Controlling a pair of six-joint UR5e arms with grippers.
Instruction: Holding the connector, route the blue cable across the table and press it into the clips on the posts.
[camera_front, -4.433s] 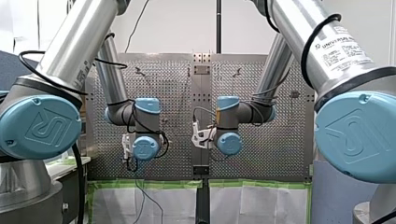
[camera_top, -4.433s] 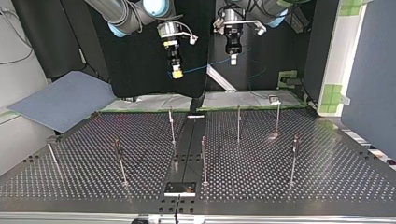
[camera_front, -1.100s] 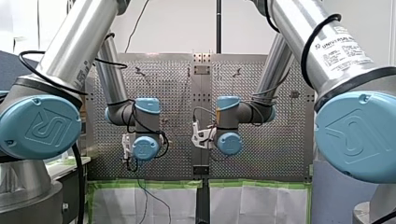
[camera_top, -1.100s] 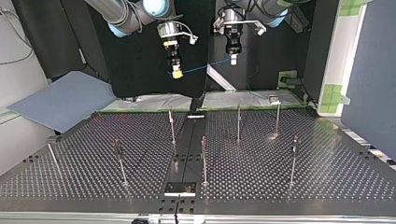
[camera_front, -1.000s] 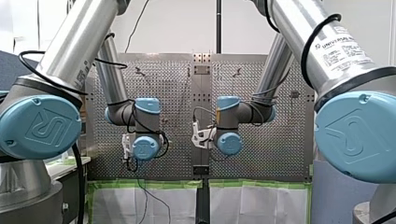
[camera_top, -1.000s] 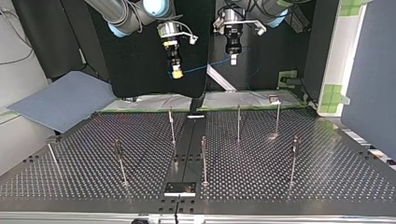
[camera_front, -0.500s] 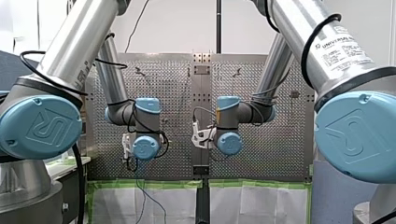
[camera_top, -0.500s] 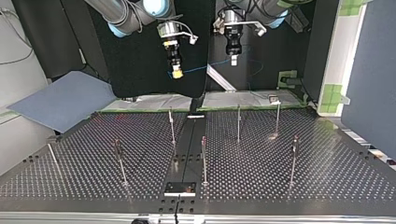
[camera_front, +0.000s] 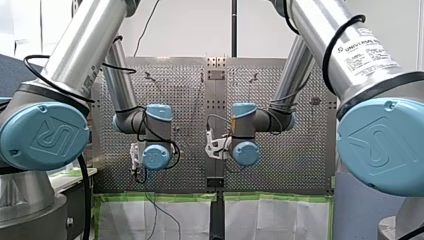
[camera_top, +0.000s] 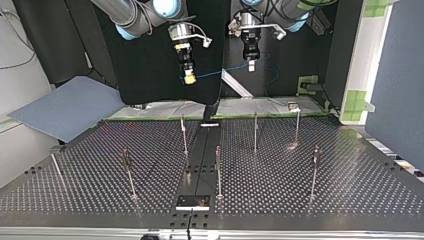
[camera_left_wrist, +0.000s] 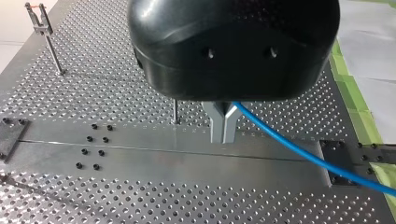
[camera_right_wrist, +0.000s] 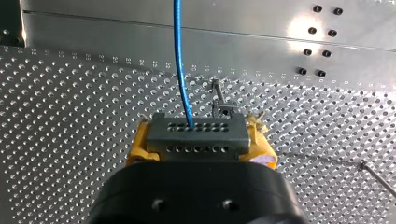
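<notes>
my right gripper (camera_right_wrist: 198, 145) clamped the connector (camera_right_wrist: 194, 135) in yellow-padded fingers; my left gripper (camera_left_wrist: 223, 128) pinched narrow on the blue cable (camera_left_wrist: 303, 156), probably to stretch it above the posts (camera_top: 255, 131) at the top view's 6 o'clock.

**Connector and cable aloft, clips not yet threaded**

The connector (camera_right_wrist: 195, 135), a grey block with two rows of small holes, is held level in the yellow pads of the right gripper (camera_top: 189, 78). The blue cable (camera_right_wrist: 180, 60) is plugged into the upper row and is led straight ahead. In the top view the cable is drawn from the connector toward 3 o'clock, rising slightly, and is pinched by the left gripper (camera_left_wrist: 224, 126). A slack loop is seen at that gripper's 4 o'clock. The posts (camera_top: 255, 131) are stood upright at 6 o'clock of the cable. No cable is seated in the clips (camera_left_wrist: 37, 21).
</notes>
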